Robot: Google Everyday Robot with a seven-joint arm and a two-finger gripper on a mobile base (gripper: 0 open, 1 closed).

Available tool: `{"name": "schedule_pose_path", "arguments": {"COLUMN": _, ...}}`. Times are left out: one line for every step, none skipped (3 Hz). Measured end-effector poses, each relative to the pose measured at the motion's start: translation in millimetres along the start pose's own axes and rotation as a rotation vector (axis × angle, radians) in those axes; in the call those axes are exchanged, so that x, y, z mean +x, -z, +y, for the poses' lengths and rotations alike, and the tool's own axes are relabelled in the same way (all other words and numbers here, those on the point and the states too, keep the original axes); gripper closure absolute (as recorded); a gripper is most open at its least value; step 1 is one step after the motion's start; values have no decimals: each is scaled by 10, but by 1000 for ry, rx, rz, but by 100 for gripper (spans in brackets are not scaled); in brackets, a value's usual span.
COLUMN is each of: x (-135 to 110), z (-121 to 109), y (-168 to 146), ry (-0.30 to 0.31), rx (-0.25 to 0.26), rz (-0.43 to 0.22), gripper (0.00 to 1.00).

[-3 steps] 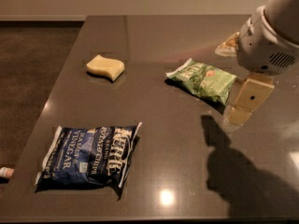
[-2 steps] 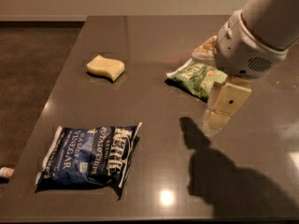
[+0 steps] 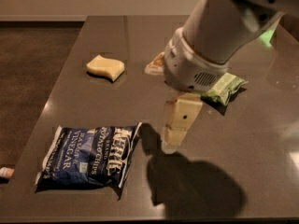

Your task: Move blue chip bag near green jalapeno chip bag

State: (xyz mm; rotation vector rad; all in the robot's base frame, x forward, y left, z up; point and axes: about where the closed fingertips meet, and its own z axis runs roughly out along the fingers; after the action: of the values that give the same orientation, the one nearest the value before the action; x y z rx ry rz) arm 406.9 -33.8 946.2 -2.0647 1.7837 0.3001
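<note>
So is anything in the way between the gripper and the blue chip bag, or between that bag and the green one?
Nothing visible. The gripper hangs just beside the blue chip bag with only bare table between. Toward the green jalapeno chip bag, only the robot's own arm intervenes.

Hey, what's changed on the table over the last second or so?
The gripper has swung leftward in the picture, from beside the green jalapeno chip bag toward the blue chip bag, and the arm now hides part of the green bag. Nothing was picked up. Both bags and the yellow sponge lie where they were.
</note>
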Motion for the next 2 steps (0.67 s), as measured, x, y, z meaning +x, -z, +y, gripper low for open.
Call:
{"name": "schedule_pose_path", "arguments": {"x": -212, "z": 131, "y": -330, "ry": 68, "rx": -75, "rz": 11, "gripper": 0}}
{"name": "schedule_pose_path", "arguments": {"x": -377, "z": 220, "y": -657, "ry": 128, "rx": -131, "rz": 30, "gripper": 0}}
